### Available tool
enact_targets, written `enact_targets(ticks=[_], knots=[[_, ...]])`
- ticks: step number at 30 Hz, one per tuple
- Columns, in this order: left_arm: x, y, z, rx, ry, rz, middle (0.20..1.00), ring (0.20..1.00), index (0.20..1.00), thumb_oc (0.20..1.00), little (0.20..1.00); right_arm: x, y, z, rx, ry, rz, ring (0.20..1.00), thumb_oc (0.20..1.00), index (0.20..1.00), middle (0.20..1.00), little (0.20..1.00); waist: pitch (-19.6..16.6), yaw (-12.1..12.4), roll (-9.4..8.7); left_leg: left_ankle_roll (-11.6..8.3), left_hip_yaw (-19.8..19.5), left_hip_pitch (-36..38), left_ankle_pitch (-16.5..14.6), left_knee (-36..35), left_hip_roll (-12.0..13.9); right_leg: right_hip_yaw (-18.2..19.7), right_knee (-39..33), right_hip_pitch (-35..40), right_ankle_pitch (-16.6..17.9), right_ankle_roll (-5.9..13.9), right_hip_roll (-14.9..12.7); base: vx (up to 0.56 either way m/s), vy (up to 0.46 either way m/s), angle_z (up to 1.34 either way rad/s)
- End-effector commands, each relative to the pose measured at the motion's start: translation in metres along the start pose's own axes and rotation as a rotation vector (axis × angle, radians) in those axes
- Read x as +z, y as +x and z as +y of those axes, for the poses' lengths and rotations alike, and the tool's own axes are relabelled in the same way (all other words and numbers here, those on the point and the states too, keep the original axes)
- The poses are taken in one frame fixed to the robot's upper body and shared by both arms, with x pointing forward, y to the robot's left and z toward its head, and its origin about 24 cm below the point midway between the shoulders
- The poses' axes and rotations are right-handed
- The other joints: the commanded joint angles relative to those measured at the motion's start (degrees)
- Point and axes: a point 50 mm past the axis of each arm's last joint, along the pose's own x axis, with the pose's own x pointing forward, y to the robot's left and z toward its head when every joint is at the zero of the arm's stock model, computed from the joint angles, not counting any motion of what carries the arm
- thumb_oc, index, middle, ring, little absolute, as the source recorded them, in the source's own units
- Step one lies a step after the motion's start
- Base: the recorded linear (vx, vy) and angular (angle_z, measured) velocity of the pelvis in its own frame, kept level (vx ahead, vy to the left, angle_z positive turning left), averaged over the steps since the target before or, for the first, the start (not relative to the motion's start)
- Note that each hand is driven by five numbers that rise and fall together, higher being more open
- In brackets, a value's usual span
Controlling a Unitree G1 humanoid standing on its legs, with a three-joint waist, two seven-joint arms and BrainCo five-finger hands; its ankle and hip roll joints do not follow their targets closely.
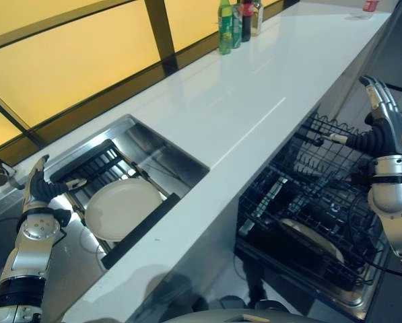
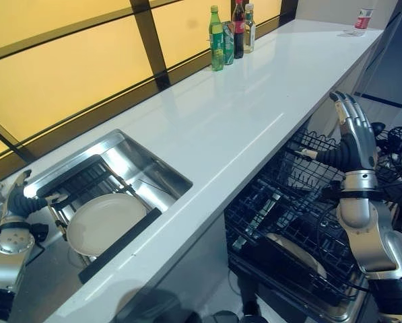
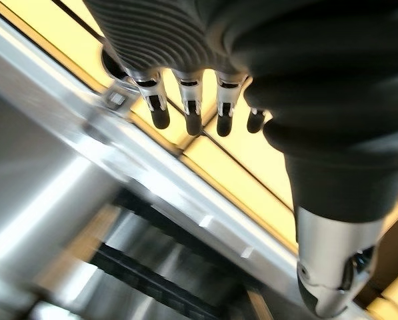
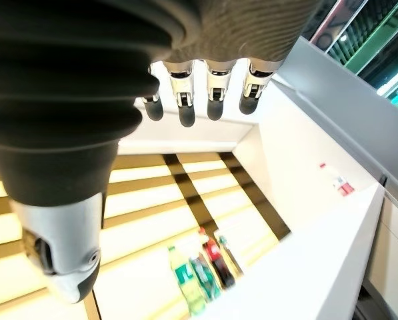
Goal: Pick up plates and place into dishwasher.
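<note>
A white plate is lying on the black rack in the sink, while the left hand is hovering just beside it with fingers straight and holding nothing. The right hand is waiting above the dishwasher basket, also spread and empty; a second plate is already sitting in that basket below the bench. To grasp well, the left hand is probably needing to lower toward the plate's near rim and pinch it between thumb and fingers, avoiding the rack bars.
</note>
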Motion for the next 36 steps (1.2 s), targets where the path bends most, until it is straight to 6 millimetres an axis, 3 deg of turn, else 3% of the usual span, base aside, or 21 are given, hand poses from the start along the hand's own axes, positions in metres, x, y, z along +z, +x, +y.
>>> enact_targets(ticks=[1,8,13,17,23,26,31,36], knots=[[0.026,0.016,0.021,0.067,0.070,-0.090,1.000,1.000,1.000,1.000,1.000,0.018,0.013,-0.013,-0.101,0.050,-0.098,1.000,1.000,1.000,1.000,1.000,-4.5,0.8,-2.22,-0.84,-1.2,-2.4,0.0,1.2,0.7,-0.4,7.5,0.8,-8.5,3.44,-2.7,0.06,0.112,0.07],[0.035,0.013,0.014,-0.030,0.088,-0.157,1.000,1.000,1.000,1.000,1.000,0.025,0.014,-0.011,-0.101,0.062,-0.106,1.000,1.000,1.000,1.000,1.000,-4.8,1.7,-2.43,-0.19,-1.1,-2.4,-0.4,0.4,-0.1,-0.9,7.8,0.5,-8.5,4.34,-3.7,0.05,0.058,0.07],[0.068,0.005,0.009,-0.205,0.152,-0.387,1.000,1.000,1.000,1.000,1.000,0.025,0.017,-0.011,-0.089,0.057,-0.104,1.000,1.000,1.000,1.000,1.000,-4.4,2.3,-2.35,0.24,-1.1,-2.9,-0.9,1.2,-0.5,-0.3,8.1,0.2,-8.2,4.86,-4.1,0.06,0.029,0.03],[0.074,0.010,0.013,-0.195,0.155,-0.439,1.000,1.000,1.000,1.000,1.000,0.023,0.017,-0.007,-0.068,0.058,-0.099,1.000,1.000,1.000,1.000,1.000,-4.4,1.9,-2.29,0.53,-0.8,-2.7,-1.0,1.0,-0.8,0.0,7.7,0.4,-8.0,5.27,-4.3,0.07,0.032,0.00],[0.080,0.006,-0.008,-0.372,0.201,-0.467,1.000,1.000,1.000,1.000,1.000,0.021,0.016,-0.006,-0.046,0.048,-0.091,1.000,1.000,1.000,1.000,1.000,-3.9,1.3,-2.20,0.80,-0.7,-2.8,-1.1,0.8,-0.9,0.6,7.3,0.1,-7.5,5.68,-4.5,0.02,0.004,0.00],[0.077,0.006,-0.017,-0.451,0.209,-0.451,1.000,1.000,1.000,1.000,1.000,0.020,0.019,-0.006,-0.042,0.043,-0.090,1.000,1.000,1.000,1.000,1.000,-3.7,0.7,-2.06,0.96,-0.2,-2.7,-1.1,0.6,-1.0,1.1,7.2,-0.1,-7.4,5.85,-4.5,0.01,0.009,-0.02],[0.047,0.011,-0.027,-0.546,0.306,-0.301,1.000,1.000,1.000,1.000,1.000,0.019,0.017,-0.008,-0.033,0.047,-0.094,1.000,1.000,1.000,1.000,1.000,-3.4,-0.4,-1.68,1.27,0.5,-2.5,-1.2,0.7,-1.2,1.8,7.3,-0.3,-7.4,6.10,-4.5,0.03,0.017,-0.01],[0.032,0.017,-0.025,-0.585,0.381,-0.204,1.000,1.000,1.000,1.000,1.000,0.021,0.022,-0.010,-0.028,0.046,-0.100,1.000,1.000,1.000,1.000,1.000,-3.1,-0.8,-1.49,1.47,0.8,-2.7,-1.3,1.1,-1.4,2.2,7.6,-0.5,-7.2,6.35,-4.7,0.01,0.004,-0.01]])
